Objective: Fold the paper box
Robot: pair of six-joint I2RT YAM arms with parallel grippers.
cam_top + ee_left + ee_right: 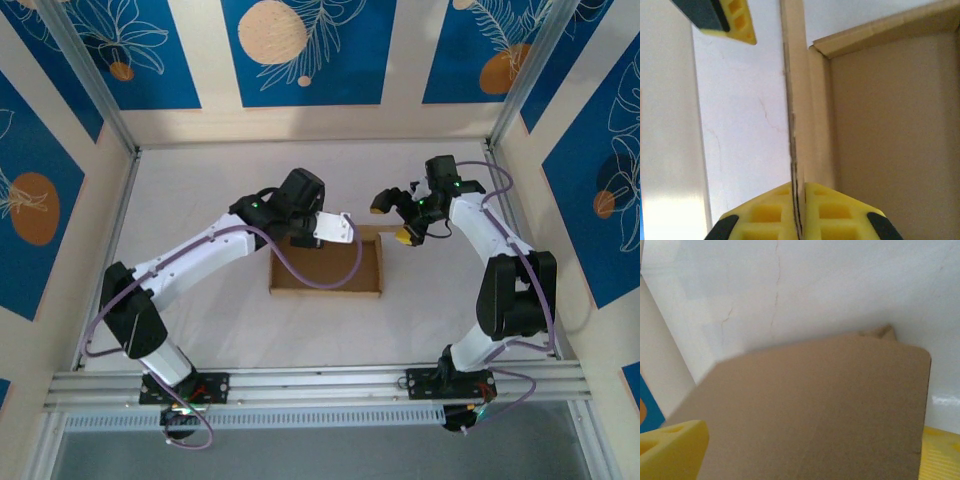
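**A:** Table (200, 190)?
**B:** White and walled on three sides. Both arm bases are on the near rail.

**A:** Where's the box (326, 275)?
**B:** Mid-table, between the two arms. It's a shallow open tray of brown cardboard. Its long sides run left to right and its floor is flat on the table.

**A:** Arms?
**B:** The left arm (190, 250) reaches in from the near left, up to the box's far long wall. The right arm (480, 240) bends back from the right, and its wrist hangs just past the far right corner.

**A:** Left gripper (798, 212)?
**B:** Pressed together on a flap (790, 100) at the far wall. In the left wrist view the cardboard is edge-on, upright and pinched between the yellow pads. The box interior is to its right and bare table to its left.

**A:** Right gripper (391, 220)?
**B:** Spread wide and holding nothing. The right wrist view shows the flap's brown face, with a rounded corner, lying between its fingers (671, 450). I can't tell whether either finger touches the flap.

**A:** Are the two grippers close together?
**B:** Yes. One right finger shows at the top left of the left wrist view, just beside the flap on its table side.
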